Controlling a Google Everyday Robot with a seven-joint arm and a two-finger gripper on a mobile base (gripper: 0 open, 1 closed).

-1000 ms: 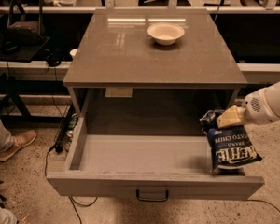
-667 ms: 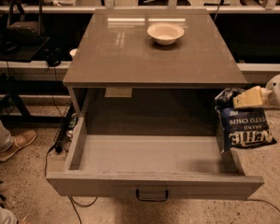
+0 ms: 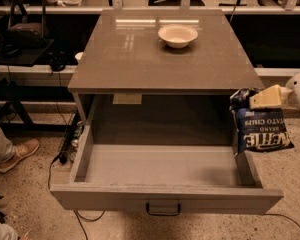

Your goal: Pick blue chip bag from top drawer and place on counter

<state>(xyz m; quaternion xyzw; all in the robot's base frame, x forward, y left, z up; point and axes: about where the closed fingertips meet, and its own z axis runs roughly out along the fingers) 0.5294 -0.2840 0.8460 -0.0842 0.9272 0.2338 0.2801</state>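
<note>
The blue chip bag (image 3: 260,126) hangs in the air at the right, over the right wall of the open top drawer (image 3: 165,171). It is dark navy with white lettering. My gripper (image 3: 262,98) is shut on the bag's top edge, with pale fingers (image 3: 266,96) pinching it; the white arm comes in from the right edge. The bag is lifted out of the drawer and sits just below the level of the counter (image 3: 140,59), beside its right front corner. The drawer holds nothing else that I can see. Its dark handle (image 3: 163,209) is at the front centre.
A white bowl (image 3: 177,35) stands on the counter near the back. A long pale shelf (image 3: 50,9) with a plastic bag runs behind. A person's shoe (image 3: 17,154) and cables lie on the floor at the left.
My gripper has lifted the blue chip bag up and to the right, from inside the drawer's right end to above its right wall.
</note>
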